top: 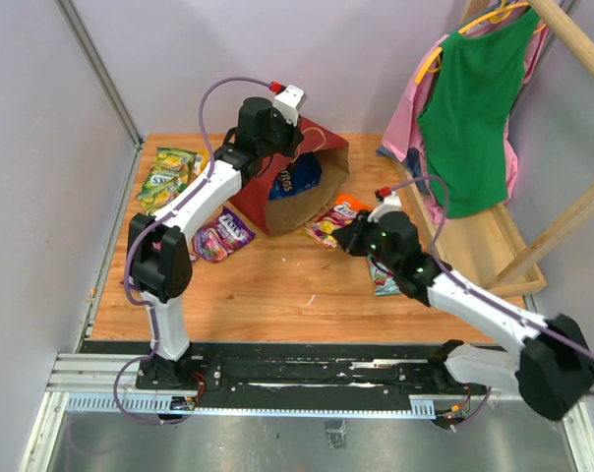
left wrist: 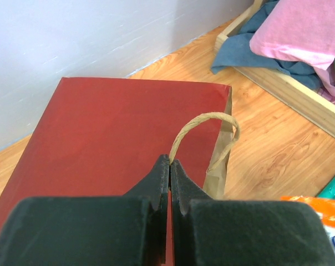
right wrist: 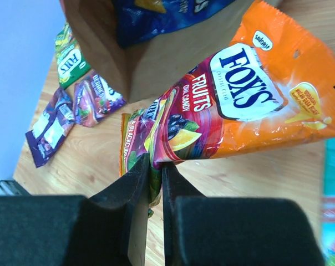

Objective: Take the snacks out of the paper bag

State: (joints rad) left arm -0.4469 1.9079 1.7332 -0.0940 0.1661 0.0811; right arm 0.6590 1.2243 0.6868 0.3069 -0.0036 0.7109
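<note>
The left gripper (left wrist: pixel 169 164) is seen clenched on a beige loop handle (left wrist: pixel 207 123) of the red paper bag (left wrist: pixel 112 133). The twisted cord is pinched between the two black fingertips at the bag's upper edge. The right gripper (right wrist: pixel 155 166) is closed on the lower corner of an orange-red packet (right wrist: pixel 239 105). This packet is held tilted just outside the bag's mouth. Whether it is touching the table cannot be told.

In the top view the paper bag is laid on its side at the far middle of the wooden table (top: pixel 277 290). Its open mouth is turned toward the right arm and its brown kraft lining is exposed. A blue chip bag (top: pixel 295 177) is seen inside the bag, resting against the lining.

Green-yellow packets (top: pixel 169 177) are laid flat to the left of the bag, near the wall. Purple packets (top: pixel 223 236) are laid just beside the bag's near left corner, close to the left arm. A teal-white packet (top: pixel 383 280) is found on the table at the right and is partly covered by the right arm.

On the right side of the table a green garment (top: pixel 474 108) and a pink garment (top: pixel 403 118) are hung on a wooden rack (top: pixel 572 39).
</note>
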